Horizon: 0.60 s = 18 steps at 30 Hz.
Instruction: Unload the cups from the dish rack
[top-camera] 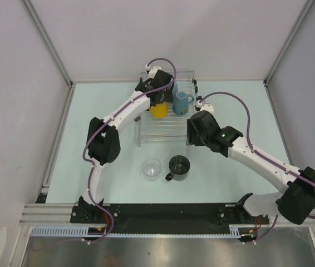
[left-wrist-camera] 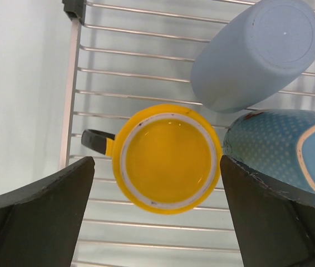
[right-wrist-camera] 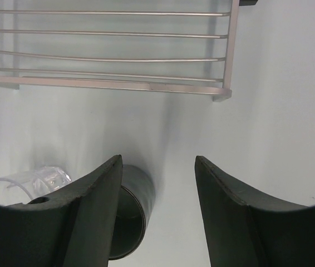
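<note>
So we've got three cups in the dish rack: the empty yellow mug, the blue handled mug and the tilted pale blue cup; the clear tumbler and dark grey mug stand on the table. The left wrist view shows our left gripper spread wide over the yellow mug, while our right gripper hangs half-parted by the dark grey mug, holding nothing.

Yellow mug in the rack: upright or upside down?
Upside down: the yellow mug shows its full round closed base to the left wrist camera, standing on the dish rack.
</note>
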{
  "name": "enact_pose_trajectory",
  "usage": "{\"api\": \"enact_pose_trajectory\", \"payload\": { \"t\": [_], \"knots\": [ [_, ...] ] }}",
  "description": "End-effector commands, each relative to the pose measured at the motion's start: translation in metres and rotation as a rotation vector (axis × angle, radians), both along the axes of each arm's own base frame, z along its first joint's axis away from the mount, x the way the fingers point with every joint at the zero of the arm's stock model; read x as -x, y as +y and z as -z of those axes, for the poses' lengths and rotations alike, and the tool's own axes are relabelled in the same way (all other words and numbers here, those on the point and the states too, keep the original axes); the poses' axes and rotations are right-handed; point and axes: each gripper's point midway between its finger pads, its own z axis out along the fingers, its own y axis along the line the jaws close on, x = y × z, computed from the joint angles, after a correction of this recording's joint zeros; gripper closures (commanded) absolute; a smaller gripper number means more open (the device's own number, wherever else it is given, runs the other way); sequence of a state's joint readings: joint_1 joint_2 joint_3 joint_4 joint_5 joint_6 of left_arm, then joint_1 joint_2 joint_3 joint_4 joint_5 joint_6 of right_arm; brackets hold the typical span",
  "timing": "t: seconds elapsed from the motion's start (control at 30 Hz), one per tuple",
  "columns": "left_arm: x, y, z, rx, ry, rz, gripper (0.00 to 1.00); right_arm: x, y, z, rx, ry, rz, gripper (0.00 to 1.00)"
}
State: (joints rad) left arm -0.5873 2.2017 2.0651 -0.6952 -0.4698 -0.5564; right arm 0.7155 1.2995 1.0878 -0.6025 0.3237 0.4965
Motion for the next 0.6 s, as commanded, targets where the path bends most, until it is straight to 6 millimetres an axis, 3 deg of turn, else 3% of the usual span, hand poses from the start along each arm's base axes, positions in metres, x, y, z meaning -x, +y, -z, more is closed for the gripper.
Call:
{"api": "enact_pose_trajectory", "payload": {
  "t": [0.0, 0.27, 0.43, 0.57],
  "knots": [
    [0.015, 0.003, -0.036, 0.041, -0.047, -0.048, 0.00, -0.002, 0.001, -0.005, -0.029, -0.020, 0.004, 0.40],
    [0.033, -0.014, -0.017, 0.067, -0.009, -0.083, 0.03, 0.000, 0.001, -0.005, -0.029, -0.022, 0.003, 0.40],
    [0.028, -0.019, -0.001, 0.077, 0.004, -0.113, 0.03, 0.002, -0.002, -0.006, -0.032, -0.029, 0.005, 0.40],
    [0.018, -0.019, -0.002, 0.080, -0.015, -0.135, 0.03, 0.005, -0.007, -0.004, -0.019, -0.028, 0.006, 0.40]
  ]
}}
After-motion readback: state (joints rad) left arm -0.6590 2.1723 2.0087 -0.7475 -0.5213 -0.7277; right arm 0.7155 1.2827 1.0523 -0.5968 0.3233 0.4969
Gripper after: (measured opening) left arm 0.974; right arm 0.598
